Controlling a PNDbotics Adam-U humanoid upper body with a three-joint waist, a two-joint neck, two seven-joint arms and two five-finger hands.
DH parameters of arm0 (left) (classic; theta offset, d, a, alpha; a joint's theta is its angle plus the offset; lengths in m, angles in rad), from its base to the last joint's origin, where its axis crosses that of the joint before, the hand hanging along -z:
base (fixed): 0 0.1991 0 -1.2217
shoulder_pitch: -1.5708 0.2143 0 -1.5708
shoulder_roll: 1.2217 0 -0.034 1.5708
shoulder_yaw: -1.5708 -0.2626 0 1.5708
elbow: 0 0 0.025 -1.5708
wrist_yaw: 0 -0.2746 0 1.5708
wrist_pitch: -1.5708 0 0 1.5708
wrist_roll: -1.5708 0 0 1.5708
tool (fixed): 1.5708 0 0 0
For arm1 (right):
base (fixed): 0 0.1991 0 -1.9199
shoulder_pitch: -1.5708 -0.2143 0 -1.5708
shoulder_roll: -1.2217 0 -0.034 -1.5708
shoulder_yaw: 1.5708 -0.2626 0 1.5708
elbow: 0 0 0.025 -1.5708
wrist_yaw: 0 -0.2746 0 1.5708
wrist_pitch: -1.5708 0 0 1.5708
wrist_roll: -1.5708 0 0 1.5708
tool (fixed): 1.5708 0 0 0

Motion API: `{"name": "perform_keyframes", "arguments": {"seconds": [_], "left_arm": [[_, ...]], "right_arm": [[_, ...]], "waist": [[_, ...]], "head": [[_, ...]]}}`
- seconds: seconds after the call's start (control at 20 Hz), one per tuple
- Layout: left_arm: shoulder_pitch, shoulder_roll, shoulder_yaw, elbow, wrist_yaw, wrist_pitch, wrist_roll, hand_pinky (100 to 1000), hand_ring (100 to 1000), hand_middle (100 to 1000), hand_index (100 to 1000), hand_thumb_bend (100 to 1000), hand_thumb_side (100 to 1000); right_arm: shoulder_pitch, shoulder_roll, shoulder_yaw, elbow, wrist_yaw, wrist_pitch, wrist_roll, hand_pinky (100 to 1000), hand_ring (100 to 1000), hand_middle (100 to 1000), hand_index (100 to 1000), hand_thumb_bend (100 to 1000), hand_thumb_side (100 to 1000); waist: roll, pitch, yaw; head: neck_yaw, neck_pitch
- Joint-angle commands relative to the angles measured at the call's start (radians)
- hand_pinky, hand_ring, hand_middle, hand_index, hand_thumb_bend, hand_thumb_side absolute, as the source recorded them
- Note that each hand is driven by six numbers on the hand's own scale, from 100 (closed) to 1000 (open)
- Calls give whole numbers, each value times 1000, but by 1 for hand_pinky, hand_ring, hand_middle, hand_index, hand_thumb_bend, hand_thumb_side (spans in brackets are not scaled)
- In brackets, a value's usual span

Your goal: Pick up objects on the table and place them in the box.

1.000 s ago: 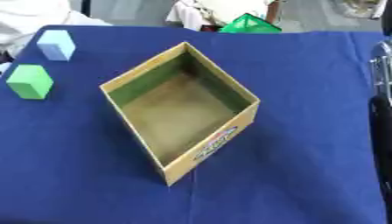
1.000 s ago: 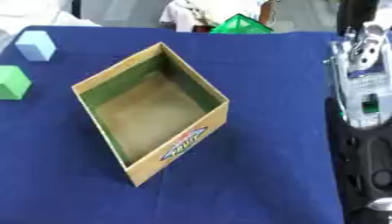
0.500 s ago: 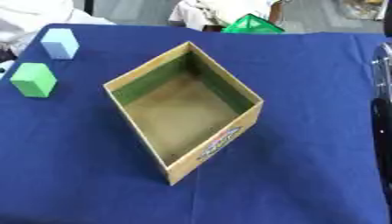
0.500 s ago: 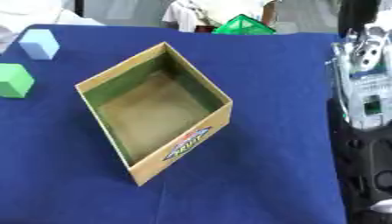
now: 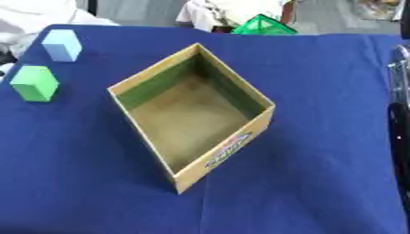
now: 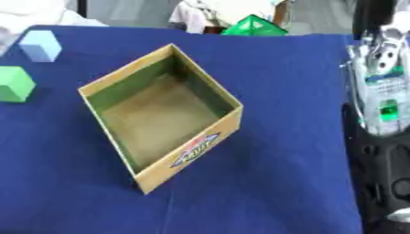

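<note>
Left eye view: box point(image 5: 228, 155) wall bears an unreadable logo point(image 5: 228, 151).

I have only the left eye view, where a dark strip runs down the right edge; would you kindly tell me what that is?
Observer: In the right eye view it is the robot's right arm, black with silver joints, rising along the picture's right side.
Operator: Thank you. Is it touching the open brown cardboard box?
Observer: No; a stretch of bare blue tablecloth lies between the arm and the cardboard box.
Operator: Is there anything notable on the arm itself?
Observer: Yes, a small green patch shows about halfway down it, below a silver joint.
</note>
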Motion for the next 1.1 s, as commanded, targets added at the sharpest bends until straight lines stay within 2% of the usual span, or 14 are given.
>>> {"name": "perform_keyframes", "arguments": {"seconds": [0.05, 0.1, 0.15, 0.25, 0.4, 0.6, 1.1], "left_arm": [[-30, 25, -4, 10, -15, -13, -34, 857, 890, 879, 960, 605, 100], [-31, 24, -4, 11, -16, -15, -38, 857, 890, 879, 960, 605, 100], [-27, 25, -8, 16, -19, -19, -43, 875, 906, 901, 971, 754, 207], [-27, 27, -39, 40, -42, -34, -66, 878, 910, 904, 971, 765, 205], [-39, 15, -48, 56, -84, -48, -87, 877, 910, 904, 972, 765, 205], [-50, 1, -40, 62, -106, -59, -68, 875, 910, 905, 973, 759, 209], [-82, -17, -19, 41, -75, -56, -6, 868, 901, 895, 973, 718, 228]], "right_arm": [[-19, -23, -1, -7, -7, -3, 2, 816, 838, 642, 855, 206, 1000], [-19, -24, -1, -7, -8, -3, 2, 816, 838, 642, 855, 206, 1000], [-20, -25, 0, -7, -8, -3, 3, 816, 838, 640, 855, 204, 1000], [-22, -26, 1, -6, -10, -3, 4, 817, 838, 640, 855, 203, 1000], [-25, -29, 1, -4, -12, -4, 5, 817, 838, 637, 855, 203, 1000], [-31, -33, 1, -2, -14, -4, 7, 817, 839, 635, 855, 199, 1000], [-42, -39, 1, 3, -19, -5, 12, 819, 840, 633, 855, 195, 1000]], "waist": [[4, -15, 0], [4, -15, 0], [5, -12, -2], [6, -6, -7], [5, 0, -10], [2, 12, -11], [-2, 32, -11]], "head": [[4, -3], [4, -3], [7, -5], [18, -7], [44, -8], [69, -16], [142, -63]]}}
